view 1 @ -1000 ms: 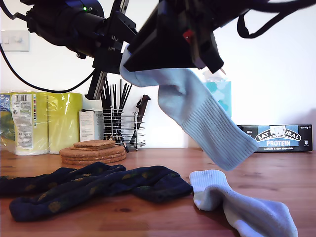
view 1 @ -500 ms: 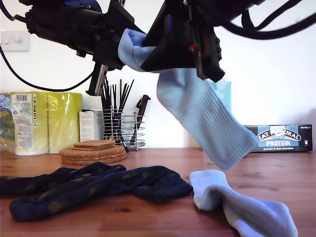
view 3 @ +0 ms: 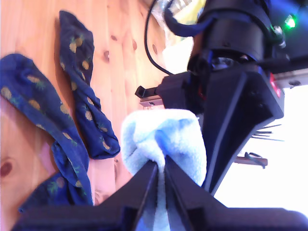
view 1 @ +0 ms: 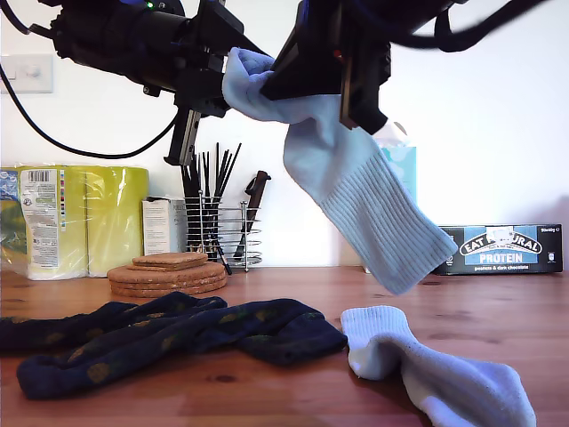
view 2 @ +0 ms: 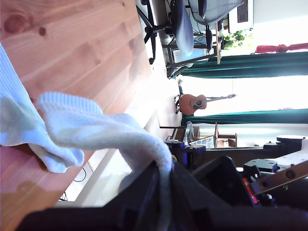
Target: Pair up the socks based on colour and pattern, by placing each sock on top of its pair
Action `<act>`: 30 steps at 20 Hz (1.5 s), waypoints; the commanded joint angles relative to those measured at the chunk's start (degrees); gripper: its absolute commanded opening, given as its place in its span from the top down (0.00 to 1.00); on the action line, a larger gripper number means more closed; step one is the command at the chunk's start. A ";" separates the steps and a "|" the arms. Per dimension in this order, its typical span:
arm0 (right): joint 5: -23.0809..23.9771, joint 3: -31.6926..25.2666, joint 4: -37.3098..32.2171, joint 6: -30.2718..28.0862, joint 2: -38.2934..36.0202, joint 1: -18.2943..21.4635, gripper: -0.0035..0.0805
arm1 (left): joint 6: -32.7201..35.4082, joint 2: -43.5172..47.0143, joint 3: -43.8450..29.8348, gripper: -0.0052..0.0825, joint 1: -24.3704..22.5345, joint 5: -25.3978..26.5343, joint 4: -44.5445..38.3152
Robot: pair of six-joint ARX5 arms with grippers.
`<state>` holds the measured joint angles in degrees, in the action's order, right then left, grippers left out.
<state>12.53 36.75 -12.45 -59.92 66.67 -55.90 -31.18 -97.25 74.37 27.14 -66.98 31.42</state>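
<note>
Held sock: light blue sock (view 1: 356,191) hangs above the counter (view 1: 498,307).
My first gripper (view 2: 163,190): clamped on it.
My second gripper (view 3: 161,168): clamped on it too.
Below: second blue sock (view 1: 436,369), navy dotted socks (view 1: 169,338).

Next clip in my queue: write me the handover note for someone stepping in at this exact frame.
My first gripper and my second gripper: both shut on the raised plain light blue ribbed-cuff sock, held high between them, cuff dangling.
The other light blue sock lies on the wooden table, near the exterior view's right, under the hanging cuff.
The two dark navy dotted socks lie side by side towards the exterior view's left, touching; whether stacked I cannot tell.
Done: one sock lifted.
Left: lay it on its blue mate, then check the navy pair.
</note>
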 commanded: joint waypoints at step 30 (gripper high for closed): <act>-26.05 6.86 8.24 53.92 -0.09 28.09 0.97 | 31.21 46.49 -28.94 0.96 -13.68 37.94 -3.48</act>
<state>-13.19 43.42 -2.79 -6.17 65.52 -28.14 -0.43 -51.66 46.96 13.39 -28.97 28.62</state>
